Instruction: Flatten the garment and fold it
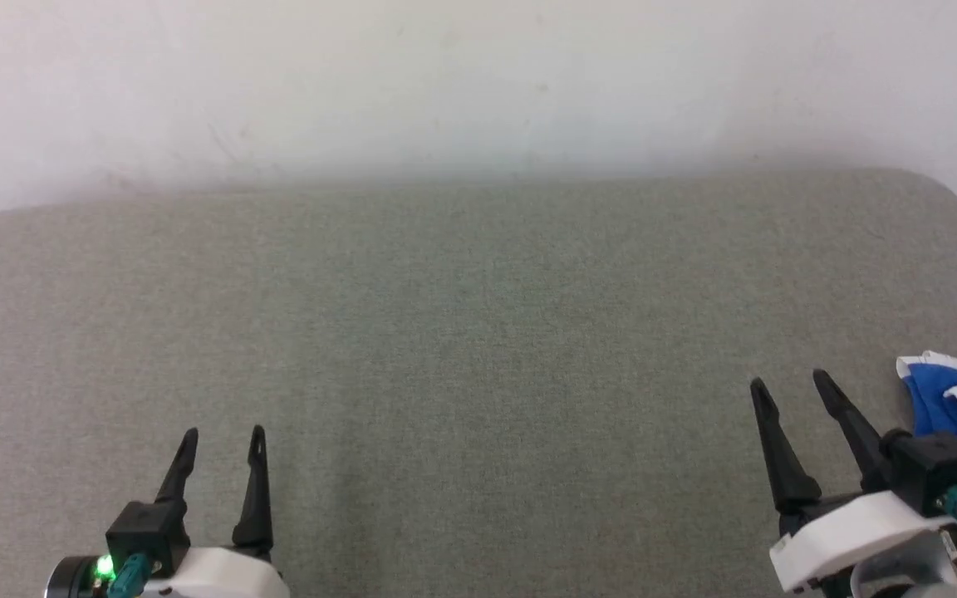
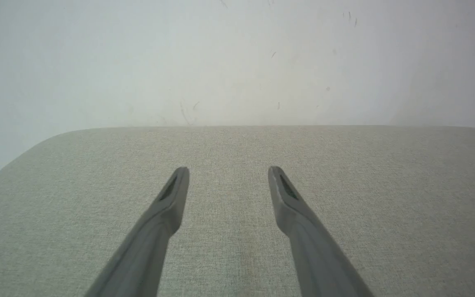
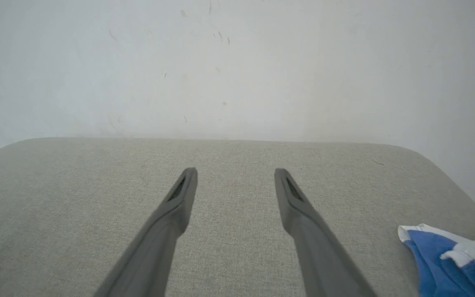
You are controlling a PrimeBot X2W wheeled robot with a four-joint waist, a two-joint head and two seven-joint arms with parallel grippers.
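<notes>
Garment (image 1: 939, 407), blue with white band: crumpled on the table (image 1: 478, 332), just right of the right gripper (image 1: 787, 379), clear of its fingers. Right wrist view shows it (image 3: 431, 255) rumpled beside that gripper (image 3: 235, 170). Head view adds the left gripper (image 1: 223, 431); its wrist view (image 2: 228, 169) faces the wall (image 2: 237, 62). Both grippers spread wide, holding nothing.

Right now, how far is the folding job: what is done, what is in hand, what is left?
Done: nothing; the shorts lie bunched at the right side of the grey cushion. In hand: nothing; the left tool and the right tool stand open and empty. Left: grasp the shorts, spread them flat, fold them.
</notes>
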